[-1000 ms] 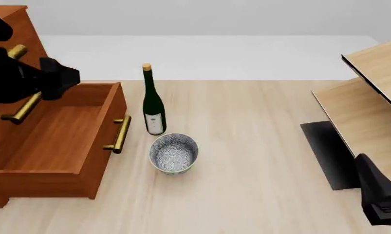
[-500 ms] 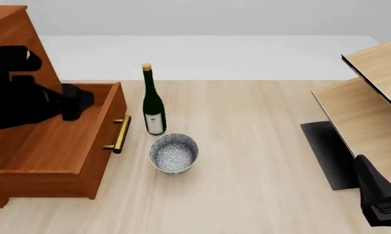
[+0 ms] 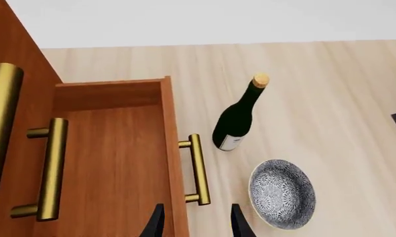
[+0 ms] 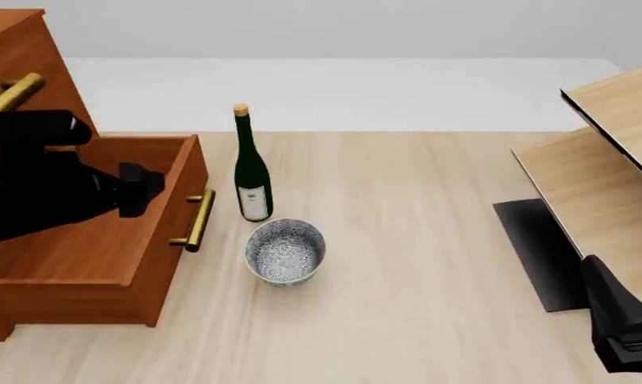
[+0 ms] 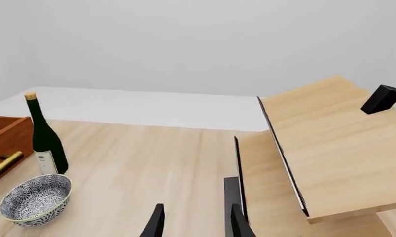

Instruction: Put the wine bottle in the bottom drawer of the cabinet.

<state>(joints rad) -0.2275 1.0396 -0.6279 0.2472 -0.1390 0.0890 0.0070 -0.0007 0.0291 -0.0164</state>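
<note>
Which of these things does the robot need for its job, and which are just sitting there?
Needed:
- wine bottle, standing on the table
- bottom drawer, pulled open
- cabinet
- left hand, open, over the drawer's front edge

Just sitting there:
- patterned bowl, beside the bottle
- pale wooden panels
- right hand, open, away from the bottle

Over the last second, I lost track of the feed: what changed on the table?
The left end effector swung from beside the cabinet out over the open bottom drawer, toward the wine bottle, gripping nothing. Bottle, bowl, drawer and right end effector stayed put.
</note>
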